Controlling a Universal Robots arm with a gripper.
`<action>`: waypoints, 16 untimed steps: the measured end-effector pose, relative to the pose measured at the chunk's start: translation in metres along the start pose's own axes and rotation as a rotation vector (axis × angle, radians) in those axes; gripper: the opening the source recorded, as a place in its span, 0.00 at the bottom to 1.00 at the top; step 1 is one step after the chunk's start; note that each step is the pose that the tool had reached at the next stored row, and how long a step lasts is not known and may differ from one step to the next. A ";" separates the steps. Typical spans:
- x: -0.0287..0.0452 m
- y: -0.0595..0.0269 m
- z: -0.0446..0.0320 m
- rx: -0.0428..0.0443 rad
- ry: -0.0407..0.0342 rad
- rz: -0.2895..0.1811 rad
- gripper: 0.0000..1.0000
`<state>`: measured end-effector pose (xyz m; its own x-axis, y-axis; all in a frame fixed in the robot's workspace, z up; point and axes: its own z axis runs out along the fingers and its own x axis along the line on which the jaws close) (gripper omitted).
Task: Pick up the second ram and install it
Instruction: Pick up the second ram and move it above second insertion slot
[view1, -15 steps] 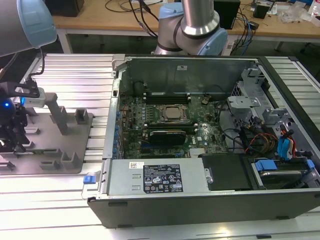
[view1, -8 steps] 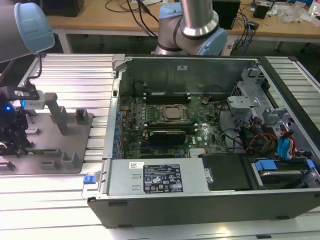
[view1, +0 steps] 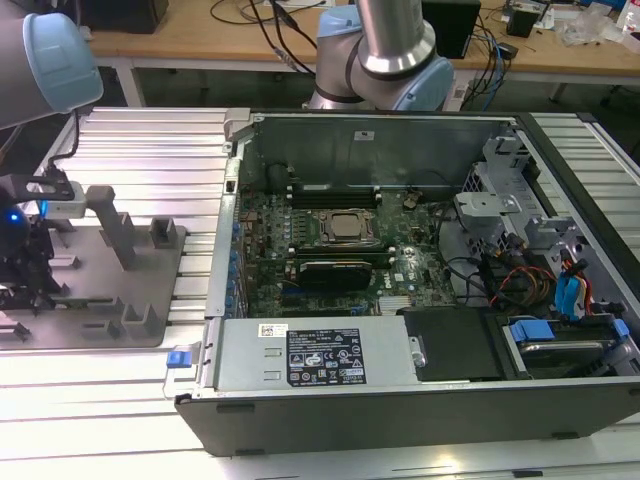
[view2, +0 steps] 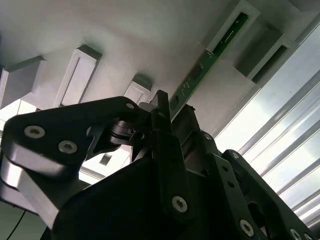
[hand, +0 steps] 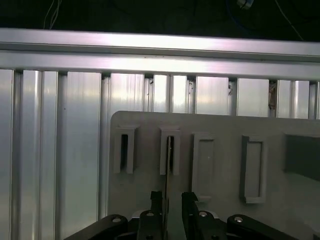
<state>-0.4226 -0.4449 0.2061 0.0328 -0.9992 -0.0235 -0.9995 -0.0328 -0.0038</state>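
Closest to the wrist, the gripper (hand: 170, 202) is spread and straddles the second ram (hand: 169, 165), which stands on edge between the fingers (hand: 156, 200). In the first wrist view I see a gap on one side of the stick, so I judge it is not yet clamped. The ram sits in a slotted block (hand: 163, 150) on the grey fixture plate (hand: 220, 125). The neighbouring blocks (hand: 202, 165) appear empty. In the second wrist view its green edge runs from the fingers to a far holder. Risk: the fingers look off-centre to the stick, so closing could push it sideways and tilt it in the slot. A skewed grip could then bind on lifting, or drop the stick. Farther off, in the exterior view, the open computer case (view1: 400, 135) holds the motherboard (view1: 270, 230), the CPU socket (view1: 345, 227), a power supply (view1: 320, 355) and loose cables (view1: 510, 280). Its raised wall lies between plate and board, a snag hazard in my judgement.
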 end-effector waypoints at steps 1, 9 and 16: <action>-0.0001 0.0001 0.0000 -0.0001 0.0003 0.000 0.28; 0.0016 -0.0040 -0.0006 -0.0062 0.0050 0.000 0.28; 0.0025 -0.0041 -0.0017 -0.0064 0.0051 0.000 0.19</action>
<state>-0.4185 -0.4474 0.2077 0.0328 -0.9993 -0.0183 -0.9995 -0.0328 0.0027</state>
